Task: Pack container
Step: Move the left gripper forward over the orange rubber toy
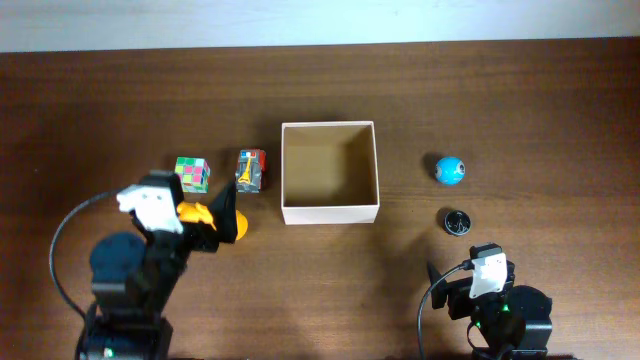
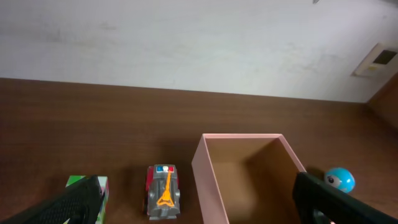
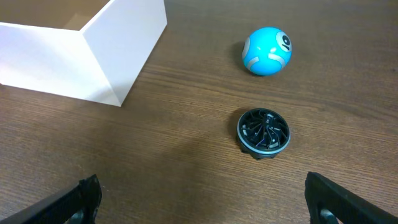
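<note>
There is one open cardboard box [image 1: 330, 213]. To its left are one puzzle cube [image 1: 192, 173], one toy car [image 1: 250, 170] and one orange toy [image 1: 238, 228]. To its right are one blue ball [image 1: 450, 170] and one black disc [image 1: 457, 221].

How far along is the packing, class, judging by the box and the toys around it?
Done: nothing, the box is empty. In hand: nothing, the left claw and right claw are both open. Left to do: the cube, car, ball and disc all lie on the table outside the box.
</note>
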Robot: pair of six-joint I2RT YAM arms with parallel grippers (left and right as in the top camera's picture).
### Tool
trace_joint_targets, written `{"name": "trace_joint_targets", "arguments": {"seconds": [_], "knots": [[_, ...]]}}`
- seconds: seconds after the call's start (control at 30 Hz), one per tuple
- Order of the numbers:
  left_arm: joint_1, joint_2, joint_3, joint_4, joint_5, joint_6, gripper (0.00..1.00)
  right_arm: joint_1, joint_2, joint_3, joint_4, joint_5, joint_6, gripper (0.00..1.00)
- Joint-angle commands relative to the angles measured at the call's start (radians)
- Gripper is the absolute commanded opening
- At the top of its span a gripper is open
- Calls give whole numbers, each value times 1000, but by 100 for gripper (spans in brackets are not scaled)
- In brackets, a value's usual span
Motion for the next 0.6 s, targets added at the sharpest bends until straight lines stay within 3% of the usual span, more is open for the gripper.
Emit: {"name": "trace_joint_targets", "arguments": {"seconds": [0.0,0.57], "knots": [[-4,56,52,-19,15,35,99,-6,-11,-5,0,4,-4,98],[-4,131,53,-115,6,58,99,-6,-11,-5,0,4,-4,98]]}}
